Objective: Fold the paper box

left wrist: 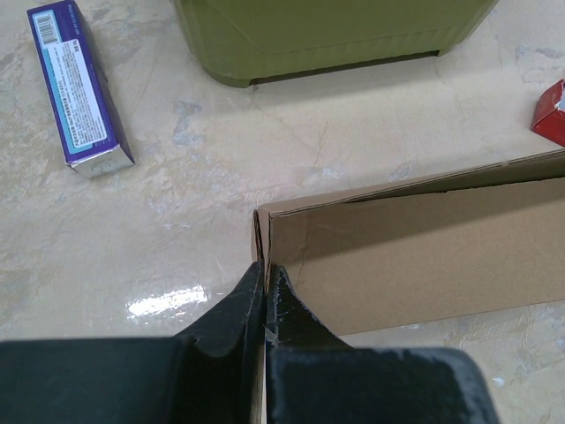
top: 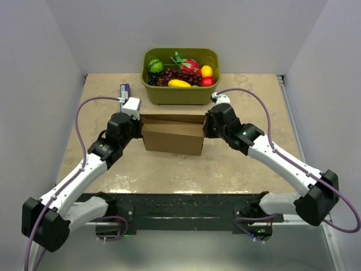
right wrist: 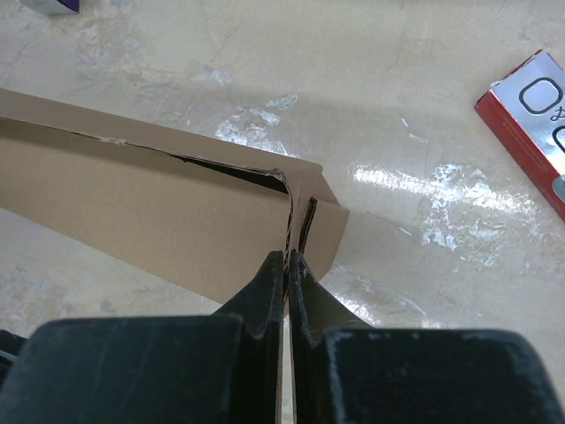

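The paper box [top: 172,134] is brown cardboard, standing as a shallow open box in the middle of the table between the two arms. My left gripper [top: 137,125] is shut on the box's left end wall; in the left wrist view its black fingers [left wrist: 238,309] pinch the cardboard edge at the corner of the paper box [left wrist: 415,256]. My right gripper [top: 206,125] is shut on the right end wall. In the right wrist view the gripper [right wrist: 287,261] clamps the doubled cardboard flap of the paper box [right wrist: 150,203].
An olive-green tub [top: 180,90] of fruit stands just behind the box, close to its far wall. A purple carton [top: 124,90] lies at the back left, also the purple carton [left wrist: 79,88]. A red and white packet [right wrist: 530,115] lies right of the box.
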`<state>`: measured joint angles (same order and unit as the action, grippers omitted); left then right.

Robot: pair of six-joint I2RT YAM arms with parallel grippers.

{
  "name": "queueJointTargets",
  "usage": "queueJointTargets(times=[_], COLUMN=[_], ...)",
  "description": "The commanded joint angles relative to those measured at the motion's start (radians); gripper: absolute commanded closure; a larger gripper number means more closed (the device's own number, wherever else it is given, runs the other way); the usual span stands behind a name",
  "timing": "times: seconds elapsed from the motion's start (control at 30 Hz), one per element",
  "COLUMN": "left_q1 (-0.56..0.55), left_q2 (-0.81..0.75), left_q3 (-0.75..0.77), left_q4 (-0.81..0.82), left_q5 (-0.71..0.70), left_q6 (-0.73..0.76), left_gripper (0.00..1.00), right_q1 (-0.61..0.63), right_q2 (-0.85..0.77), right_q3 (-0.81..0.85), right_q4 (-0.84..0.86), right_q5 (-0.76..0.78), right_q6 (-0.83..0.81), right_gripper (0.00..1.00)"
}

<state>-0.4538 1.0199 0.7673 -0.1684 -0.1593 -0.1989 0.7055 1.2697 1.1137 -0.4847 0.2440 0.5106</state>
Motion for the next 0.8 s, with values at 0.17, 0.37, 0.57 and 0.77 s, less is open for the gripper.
queueJointTargets(times=[0.17,0.37,0.57,0.77], left_q1=[-0.005,-0.005,-0.005,-0.005], left_q2=[0.026,0.023,0.022,0.019], left_q3=[-0.023,-0.023,-0.025,-0.023], left_q4=[-0.089,-0.089,-0.091,-0.089], left_q5=[0.047,0.047,0.044,0.046], left_q6=[0.012,0.013,0.013,0.013], left_gripper=[1.0,1.0,1.0,1.0], right_q1=[0.008,0.009,0.011,0.011], right_q2=[0.034,0.049,0.05,0.048], right_q3=[-0.029,-0.028,-0.015,0.064], right_q4=[0.031,-0.035,-0.078,-0.106], right_q5=[-0.031,0.04,0.057,0.061], right_q6=[0.031,0.017,0.017,0.002], right_gripper=[1.0,1.0,1.0,0.85])
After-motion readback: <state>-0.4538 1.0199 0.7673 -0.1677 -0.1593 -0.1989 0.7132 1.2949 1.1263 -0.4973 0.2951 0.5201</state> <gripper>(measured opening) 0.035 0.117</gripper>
